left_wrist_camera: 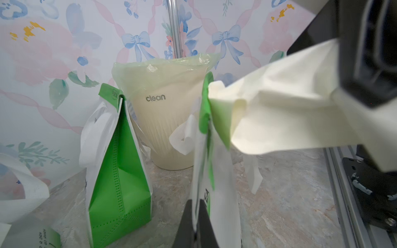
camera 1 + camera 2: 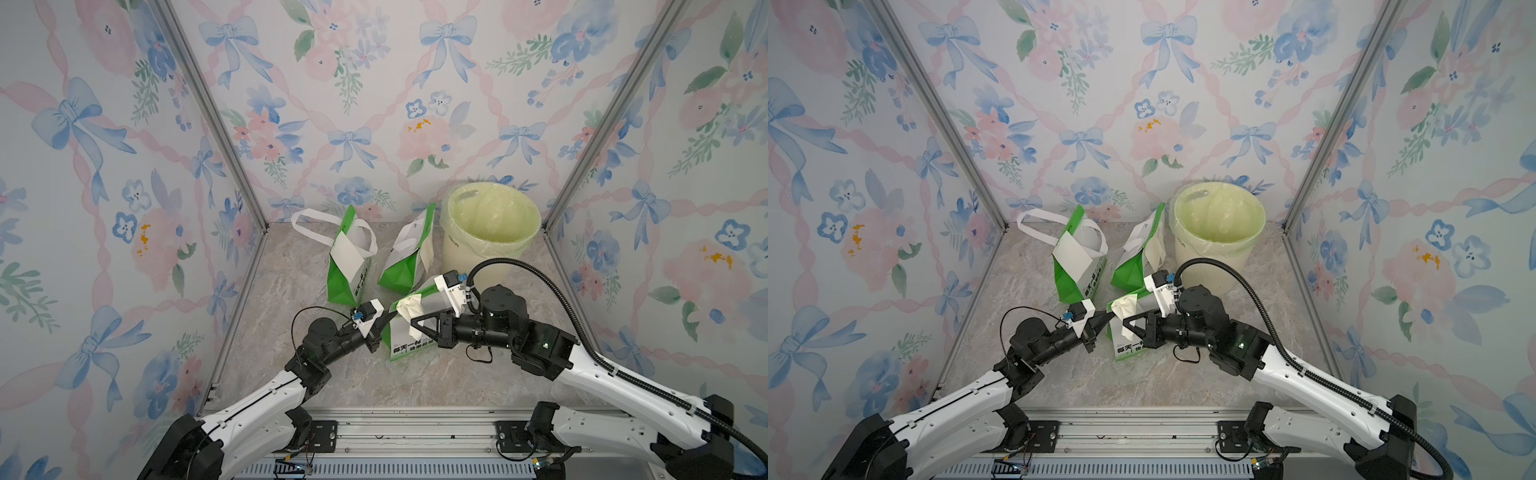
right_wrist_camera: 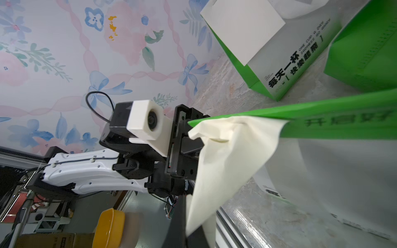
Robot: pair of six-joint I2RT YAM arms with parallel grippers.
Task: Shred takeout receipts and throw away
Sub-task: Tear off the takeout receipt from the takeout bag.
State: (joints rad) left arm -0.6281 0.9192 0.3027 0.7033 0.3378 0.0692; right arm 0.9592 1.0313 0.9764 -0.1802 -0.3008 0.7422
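Three green-and-white bags stand on the marble table. The nearest bag has a crumpled white takeout receipt at its top edge. My right gripper is shut on this receipt. My left gripper is shut on the same bag's thin edge, close beside the right one. A flat receipt lies on the left bag. Another receipt hangs on the middle bag.
A cream bin with a pale green liner stands at the back right, just right of the middle bag. Floral walls close in the left, back and right. An aluminium rail runs along the front edge.
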